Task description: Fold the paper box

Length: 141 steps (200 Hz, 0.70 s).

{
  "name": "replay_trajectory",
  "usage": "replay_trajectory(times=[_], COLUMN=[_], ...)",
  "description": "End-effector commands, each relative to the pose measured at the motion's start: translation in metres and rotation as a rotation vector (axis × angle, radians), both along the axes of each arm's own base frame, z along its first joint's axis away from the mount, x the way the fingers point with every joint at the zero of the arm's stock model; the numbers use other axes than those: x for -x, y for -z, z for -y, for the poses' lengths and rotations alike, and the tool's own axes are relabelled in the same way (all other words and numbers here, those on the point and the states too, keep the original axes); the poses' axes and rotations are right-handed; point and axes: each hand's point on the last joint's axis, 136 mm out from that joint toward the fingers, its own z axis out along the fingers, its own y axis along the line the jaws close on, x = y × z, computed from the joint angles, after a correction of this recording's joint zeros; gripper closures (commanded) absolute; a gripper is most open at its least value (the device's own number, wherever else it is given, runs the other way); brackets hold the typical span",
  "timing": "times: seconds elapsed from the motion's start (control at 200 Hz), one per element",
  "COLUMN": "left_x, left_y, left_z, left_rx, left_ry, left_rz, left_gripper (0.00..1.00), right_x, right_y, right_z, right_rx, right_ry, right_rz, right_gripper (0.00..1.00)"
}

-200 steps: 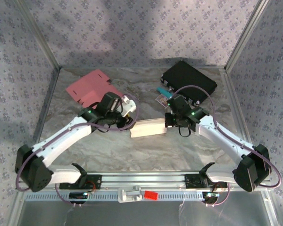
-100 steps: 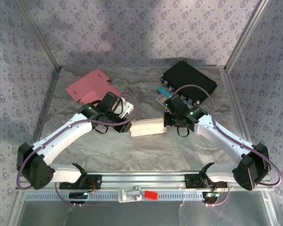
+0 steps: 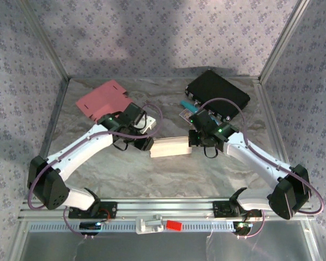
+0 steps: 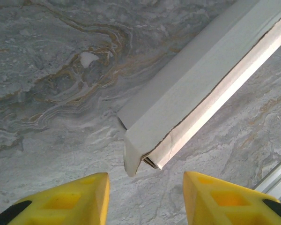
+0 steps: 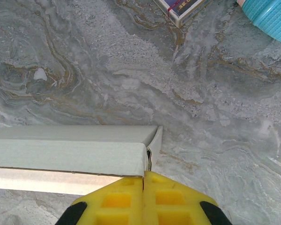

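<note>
paper box: long axis left–right, mid bench | right jaws: pinching its right end | left jaws: spread, facing left end, not touching

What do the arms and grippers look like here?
Both the left arm and right arm have white link shells, black joints, a looping purple cable and a green light near the wrist. The left gripper and right gripper have chunky yellow fingers with recessed square pockets.
</note>
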Motion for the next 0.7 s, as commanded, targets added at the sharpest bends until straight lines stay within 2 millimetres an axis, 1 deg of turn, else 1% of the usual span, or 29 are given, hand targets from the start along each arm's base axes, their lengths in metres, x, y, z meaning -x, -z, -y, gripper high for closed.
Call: replay_trajectory(times=[0.0,0.1,0.28,0.37,0.475,0.615,0.7], left_x=[-0.002,-0.001,-0.005,-0.010,-0.011,-0.013,-0.014], left_y=[-0.014,-0.012,-0.004,-0.004,-0.003,0.000,0.000], left_z=[-0.005,-0.002,0.005,0.005,0.008,0.008,0.008], left_rx=[-0.007,-0.007,-0.021,-0.022,-0.014,-0.027,-0.025], left_ry=[-0.022,-0.010,0.005,-0.008,0.000,-0.002,-0.002], left_rz=[0.025,0.012,-0.026,-0.005,-0.005,-0.007,-0.007], left_gripper=[0.54,0.54,0.62,0.65,0.67,0.74,0.80], right_x=[-0.002,-0.002,-0.003,-0.003,-0.002,-0.003,-0.003], right_y=[-0.005,-0.005,-0.004,-0.004,-0.003,-0.004,-0.003], right_z=[0.002,0.002,0.001,0.001,0.001,0.001,0.001], right_rx=[0.000,-0.004,-0.007,-0.008,-0.007,-0.011,-0.010], right_ry=[0.022,0.023,0.020,0.018,0.017,0.016,0.016], right_rz=[-0.006,-0.009,-0.014,-0.013,-0.014,-0.015,-0.017], right_gripper=[1.00,1.00,1.00,1.00,1.00,1.00,1.00])
